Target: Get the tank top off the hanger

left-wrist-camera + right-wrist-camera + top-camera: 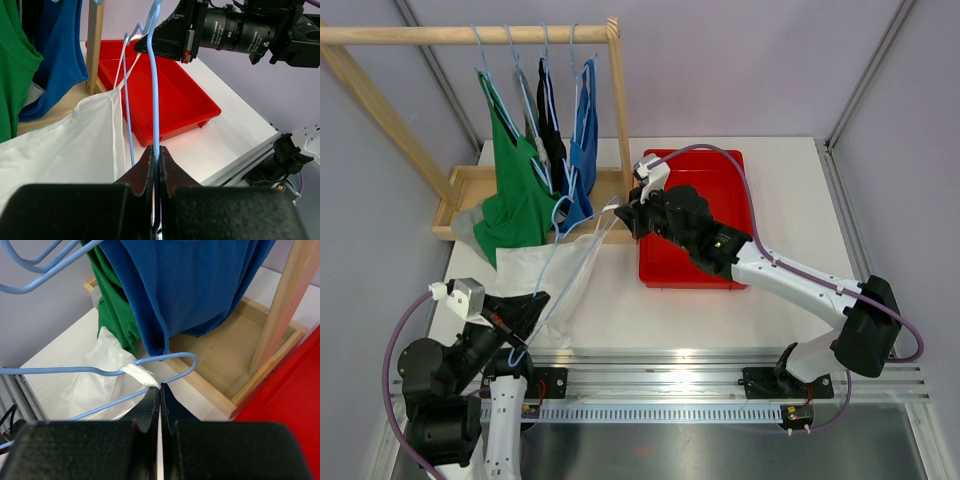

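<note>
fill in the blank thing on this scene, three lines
The left gripper is shut on the ___ hanger.
The right gripper pinches a ___ of the white top.
The tray is ___.
Missing words: blue; strap; red.

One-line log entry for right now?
left pincer: shut on hanger | right pincer: shut on strap | tank top: not yet off hanger
</note>
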You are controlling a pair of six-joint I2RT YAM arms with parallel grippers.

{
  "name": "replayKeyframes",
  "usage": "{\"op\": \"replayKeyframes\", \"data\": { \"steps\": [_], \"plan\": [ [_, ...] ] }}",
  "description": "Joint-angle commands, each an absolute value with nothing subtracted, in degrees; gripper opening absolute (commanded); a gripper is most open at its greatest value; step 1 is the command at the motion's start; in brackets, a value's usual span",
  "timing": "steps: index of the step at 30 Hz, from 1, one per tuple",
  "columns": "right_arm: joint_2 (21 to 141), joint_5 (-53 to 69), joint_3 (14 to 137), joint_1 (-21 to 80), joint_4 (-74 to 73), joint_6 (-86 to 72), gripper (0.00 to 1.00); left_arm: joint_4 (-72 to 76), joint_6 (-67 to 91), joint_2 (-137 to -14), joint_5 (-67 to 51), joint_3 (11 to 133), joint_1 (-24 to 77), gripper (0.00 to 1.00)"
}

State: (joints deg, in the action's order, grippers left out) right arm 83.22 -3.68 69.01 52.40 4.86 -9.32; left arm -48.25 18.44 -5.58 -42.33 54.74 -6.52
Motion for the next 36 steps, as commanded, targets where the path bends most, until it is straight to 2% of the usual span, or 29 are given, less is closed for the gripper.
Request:
{"op": "replayKeyframes", "data": {
  "steps": [1, 20, 36],
  "plan": [
    [82.1, -7.7, 73.2, 52.9, 4.2, -6.9, 0.0, -47.3, 18.1, -4.9, -41.5, 55.0, -6.2, 0.0],
    [90.3, -6.3, 83.6, 47.2, -2.7, -5.2, 0.0, -47.5, 17.9, -5.1, -41.7, 55.6, -6.1, 0.0],
    [94.5, -0.5, 82.4, 43.9, -2.5, -8.3, 0.0, -44.0, 19.7, -3.8, -40.7, 54.0, -6.1, 0.0]
  ]
}}
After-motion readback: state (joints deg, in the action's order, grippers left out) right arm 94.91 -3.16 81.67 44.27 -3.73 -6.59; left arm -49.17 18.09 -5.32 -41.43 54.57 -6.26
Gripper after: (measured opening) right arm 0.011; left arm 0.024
